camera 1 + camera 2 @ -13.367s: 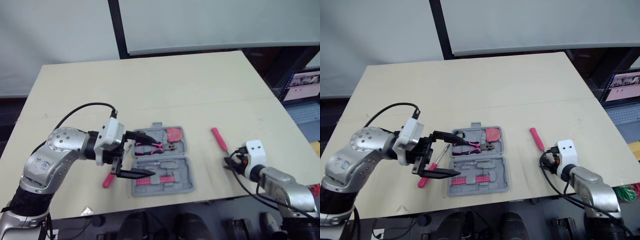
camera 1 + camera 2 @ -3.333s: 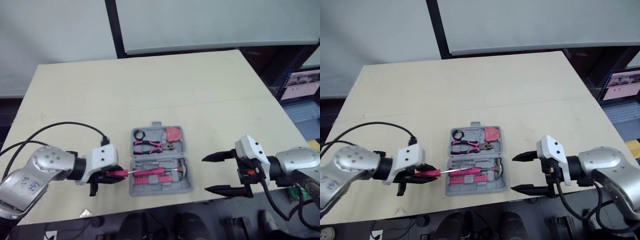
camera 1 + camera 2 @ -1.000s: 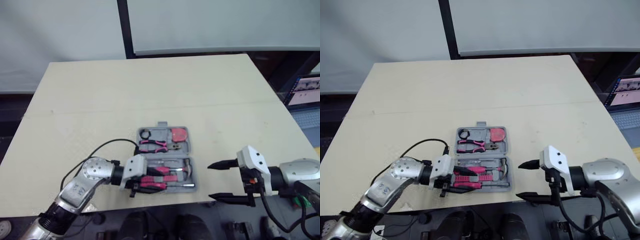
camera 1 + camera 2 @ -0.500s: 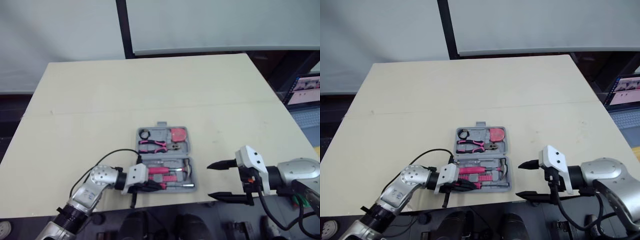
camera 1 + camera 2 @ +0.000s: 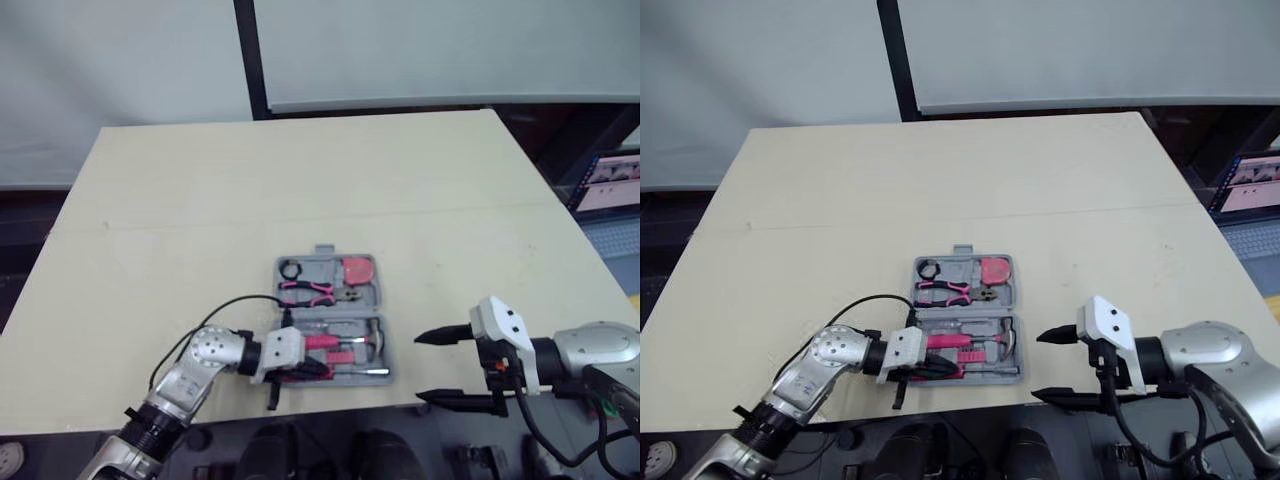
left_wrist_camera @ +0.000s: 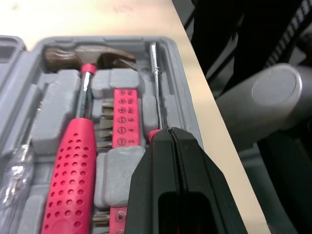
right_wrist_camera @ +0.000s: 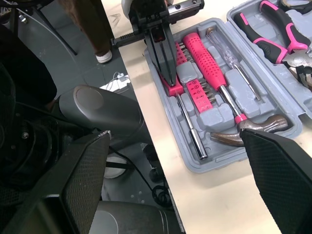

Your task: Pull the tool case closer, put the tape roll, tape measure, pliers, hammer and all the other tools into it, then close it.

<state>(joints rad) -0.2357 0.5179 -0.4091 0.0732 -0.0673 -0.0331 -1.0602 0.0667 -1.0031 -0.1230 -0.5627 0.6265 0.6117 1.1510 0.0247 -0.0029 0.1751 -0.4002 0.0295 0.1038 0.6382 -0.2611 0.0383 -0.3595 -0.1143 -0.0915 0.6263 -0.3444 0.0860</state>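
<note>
The grey tool case (image 5: 324, 250) lies open near the table's front edge. Its far half holds the black tape roll (image 5: 290, 268), the pink-handled pliers (image 5: 310, 290) and the red tape measure (image 5: 357, 270). The near half holds the hammer (image 6: 80, 161), a pink bit holder (image 6: 127, 117) and a clear-handled screwdriver (image 7: 229, 53). In the front slot lies a pink-handled screwdriver with its steel shaft (image 6: 157, 87) showing. My left gripper (image 5: 322, 368) is shut, its tips pressed down on that screwdriver's handle. My right gripper (image 5: 420, 368) hangs open to the right of the case, at the table's front edge, holding nothing.
The wooden table (image 5: 300, 170) stretches bare behind the case. A laptop (image 5: 610, 180) sits off the table's right side. A black post (image 5: 246, 50) stands behind the table. My left arm's cable (image 5: 225, 305) loops over the table left of the case.
My left gripper has closed and come down to the case's front slot, on the pink screwdriver handle. The right gripper has risen, moved away and opened wider.
</note>
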